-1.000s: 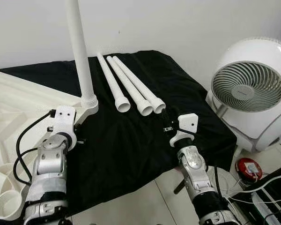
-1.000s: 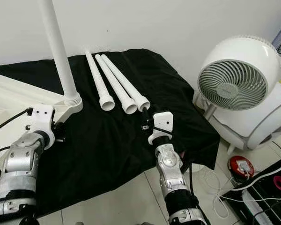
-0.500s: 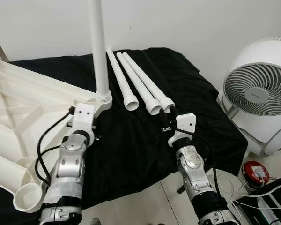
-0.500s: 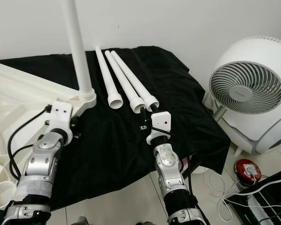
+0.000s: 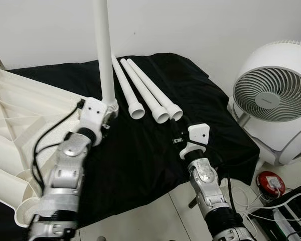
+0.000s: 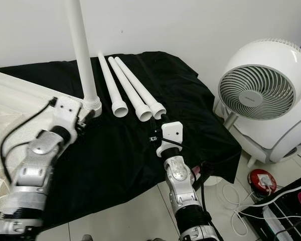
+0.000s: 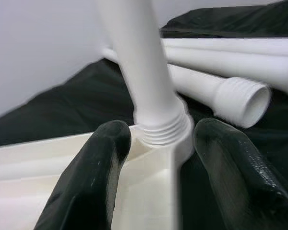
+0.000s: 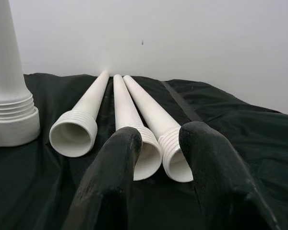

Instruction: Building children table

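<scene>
A white plastic tabletop [image 5: 20,108] lies upside down on a black cloth [image 5: 140,150], with one white leg [image 5: 104,50] standing upright in its corner socket — the left gripper [image 7: 156,158] sits at that socket, fingers spread apart. Three loose table legs [image 5: 148,93] lie side by side on the cloth; the right gripper [image 8: 156,158] hovers just before their threaded ends, fingers apart and empty. A white fan [image 5: 271,95] stands to the right.

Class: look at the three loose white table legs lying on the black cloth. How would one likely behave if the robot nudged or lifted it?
A loose leg is round, so it would probably roll sideways on the black cloth. It looks like hollow, stiff plastic, likely light. Its smooth surface may slip between the right gripper fingers.
</scene>
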Robot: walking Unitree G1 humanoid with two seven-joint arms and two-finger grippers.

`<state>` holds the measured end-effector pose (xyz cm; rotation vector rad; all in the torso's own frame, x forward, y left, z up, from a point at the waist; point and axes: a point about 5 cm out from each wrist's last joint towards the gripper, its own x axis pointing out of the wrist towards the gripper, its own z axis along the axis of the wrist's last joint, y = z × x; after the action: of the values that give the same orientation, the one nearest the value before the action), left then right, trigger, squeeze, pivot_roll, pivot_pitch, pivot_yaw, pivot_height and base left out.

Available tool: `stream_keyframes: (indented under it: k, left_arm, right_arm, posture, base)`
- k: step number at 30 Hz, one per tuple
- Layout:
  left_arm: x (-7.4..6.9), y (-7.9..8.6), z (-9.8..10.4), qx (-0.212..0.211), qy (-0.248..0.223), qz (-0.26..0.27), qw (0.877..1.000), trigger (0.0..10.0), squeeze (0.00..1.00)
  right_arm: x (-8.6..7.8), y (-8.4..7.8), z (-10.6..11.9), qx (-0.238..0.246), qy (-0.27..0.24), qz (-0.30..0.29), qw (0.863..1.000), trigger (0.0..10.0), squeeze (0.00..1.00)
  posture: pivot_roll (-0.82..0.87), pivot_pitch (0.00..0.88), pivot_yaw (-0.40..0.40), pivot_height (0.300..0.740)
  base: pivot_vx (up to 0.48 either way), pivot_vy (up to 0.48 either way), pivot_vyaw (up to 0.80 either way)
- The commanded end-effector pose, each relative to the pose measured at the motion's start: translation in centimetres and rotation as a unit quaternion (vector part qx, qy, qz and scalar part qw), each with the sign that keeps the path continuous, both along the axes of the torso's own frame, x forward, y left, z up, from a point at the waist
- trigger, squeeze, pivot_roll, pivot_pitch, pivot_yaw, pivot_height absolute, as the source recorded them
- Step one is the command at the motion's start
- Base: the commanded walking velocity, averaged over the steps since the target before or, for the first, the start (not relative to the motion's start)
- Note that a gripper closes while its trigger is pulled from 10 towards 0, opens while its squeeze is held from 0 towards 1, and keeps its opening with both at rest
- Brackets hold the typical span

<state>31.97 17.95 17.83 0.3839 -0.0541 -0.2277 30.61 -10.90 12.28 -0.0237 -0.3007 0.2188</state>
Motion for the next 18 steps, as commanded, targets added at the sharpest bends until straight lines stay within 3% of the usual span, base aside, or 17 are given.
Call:
stream_keyframes:
  k: [1, 6, 18]
  left_arm:
    - [0.2, 1.3, 0.4, -0.005, 0.004, -0.020, 1.000, 10.0, 0.00]
    - [0.5, 3.6, 0.7, 0.047, 0.007, -0.020, 0.999, 10.0, 0.00]
    - [-0.8, 7.1, 0.1, 0.088, 0.046, -0.075, 0.992, 10.0, 0.00]
  right_arm:
    - [-0.2, -0.2, 0.1, -0.004, -0.007, 0.002, 1.000, 10.0, 0.00]
    - [-0.3, -0.5, -0.1, 0.000, 0.001, 0.007, 1.000, 10.0, 0.00]
    - [-0.7, -2.4, -0.4, -0.019, 0.006, 0.000, 1.000, 10.0, 0.00]
  posture:
    - [0.03, 0.008, -0.026, 0.740]
    - [0.04, 0.007, -0.032, 0.740]
    - [0.04, 0.013, -0.040, 0.740]
  base:
    - [0.000, 0.000, 0.00]
    - [0.000, 0.000, 0.00]
    - [0.000, 0.000, 0.00]
